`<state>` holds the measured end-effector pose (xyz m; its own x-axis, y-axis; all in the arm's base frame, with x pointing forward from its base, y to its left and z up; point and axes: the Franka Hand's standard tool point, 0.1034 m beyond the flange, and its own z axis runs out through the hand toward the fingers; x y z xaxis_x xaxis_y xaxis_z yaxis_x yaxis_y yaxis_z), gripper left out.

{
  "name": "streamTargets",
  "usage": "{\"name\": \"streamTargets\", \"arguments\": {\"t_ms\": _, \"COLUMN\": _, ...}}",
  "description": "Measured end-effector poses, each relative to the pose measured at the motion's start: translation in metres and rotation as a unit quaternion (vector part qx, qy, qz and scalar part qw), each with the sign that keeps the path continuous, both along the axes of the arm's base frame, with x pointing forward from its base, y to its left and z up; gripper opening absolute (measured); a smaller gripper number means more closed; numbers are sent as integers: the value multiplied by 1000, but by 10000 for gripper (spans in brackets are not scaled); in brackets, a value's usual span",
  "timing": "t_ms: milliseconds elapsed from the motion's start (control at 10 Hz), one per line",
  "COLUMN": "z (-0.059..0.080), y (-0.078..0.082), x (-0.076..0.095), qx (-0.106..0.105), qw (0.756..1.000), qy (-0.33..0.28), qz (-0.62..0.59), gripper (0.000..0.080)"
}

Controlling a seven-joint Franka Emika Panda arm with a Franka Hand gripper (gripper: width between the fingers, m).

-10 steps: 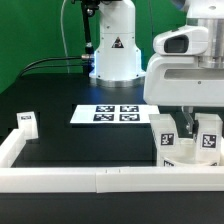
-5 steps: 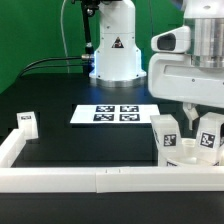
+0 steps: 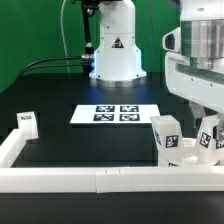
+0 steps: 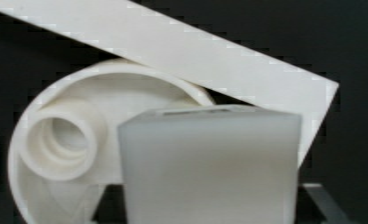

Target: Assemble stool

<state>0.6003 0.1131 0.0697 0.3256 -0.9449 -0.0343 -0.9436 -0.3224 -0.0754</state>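
- Currently the jaws stand narrow, clamped on a chunky white rectangular plastic leg point(image 4: 207, 165). It fills the near middle of the wrist view, with dark finger edges showing at either side of its lower end.
- The held leg stands upright beneath the white robot arm point(image 3: 200, 55), at the exterior view's right. Its long axis is in line with the jaws and points down at the black worktop point(image 3: 70, 145).
- The round shallow white plastic seat disc point(image 4: 65, 95) lies flat below the held leg, close against the long white border rail point(image 4: 216, 55).
- Another ring-shaped socket point(image 4: 60, 138) lies off to one side of the leg's end, not under it.
- The coming move likely screws the leg in, then lets go. The leg needs to turn in place in its own socket, staying upright.
- A second tagged white leg point(image 3: 167, 134) stands upright just beside the held one, on the exterior view's left. It seems to rise from the seat, though the view is too small to tell whether it is fixed.
- A third tagged leg point(image 3: 25, 122) lies well apart, near the rail at the exterior view's left.
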Motion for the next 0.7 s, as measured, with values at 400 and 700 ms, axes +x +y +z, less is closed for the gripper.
{"name": "streamTargets", "arguments": {"t_ms": 400, "z": 1, "y": 1, "x": 2, "qx": 39, "qw": 955, "qy": 14, "qz": -294, "gripper": 334}}
{"name": "streamTargets", "arguments": {"t_ms": 700, "z": 0, "y": 0, "x": 3, "qx": 49, "qw": 931, "qy": 18, "qz": -360, "gripper": 334}}
